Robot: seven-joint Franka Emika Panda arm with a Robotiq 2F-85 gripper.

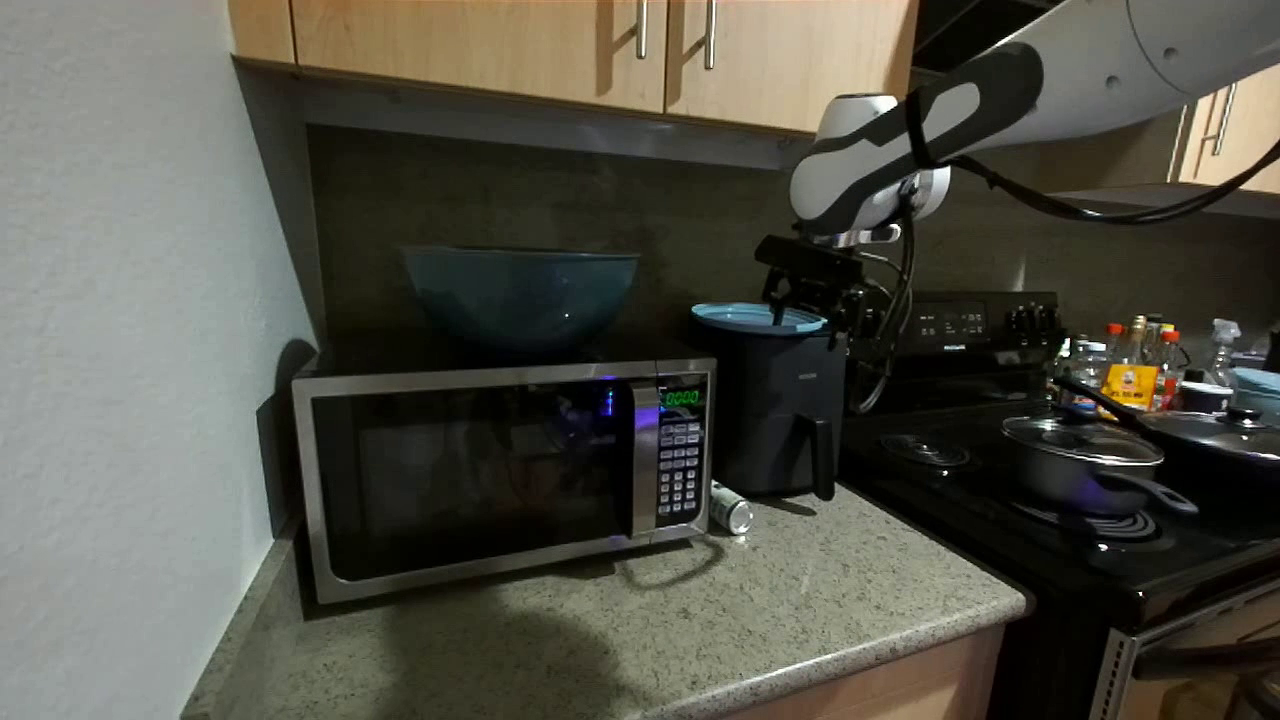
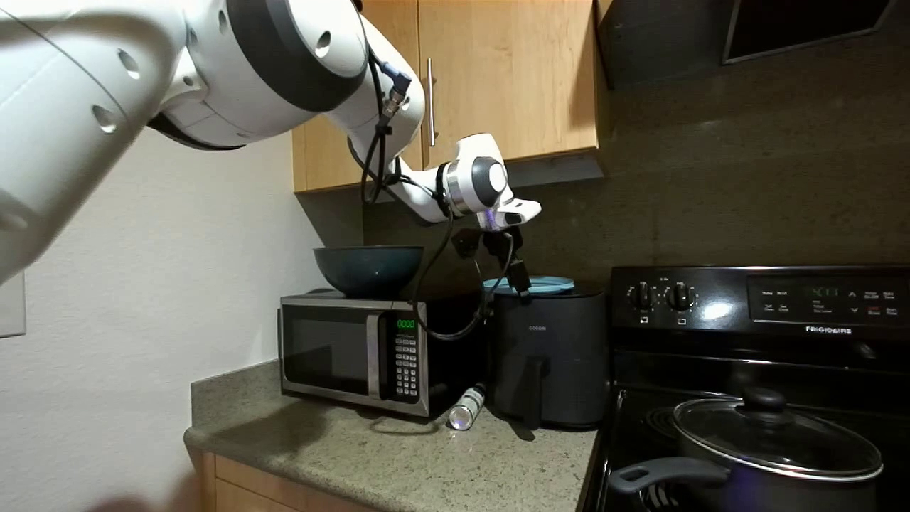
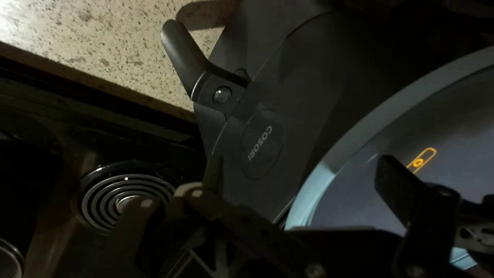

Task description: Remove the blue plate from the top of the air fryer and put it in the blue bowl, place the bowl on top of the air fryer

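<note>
The blue plate (image 1: 728, 318) lies on top of the air fryer (image 2: 561, 370) in both exterior views. The wrist view shows best how the gripper (image 3: 300, 168) stands: its fingers are spread, one over the plate's inside, the other outside the rim; whether either touches, I cannot tell. An orange mark (image 3: 422, 160) within that rim shows only there. Only the exterior views show the blue bowl (image 1: 520, 295), upright on the microwave (image 2: 327, 348), and a can (image 2: 467, 410) lying on the surface (image 1: 850, 575). Bottles (image 1: 1135, 348) stand beyond the stove (image 1: 950, 505) in an exterior view.
</note>
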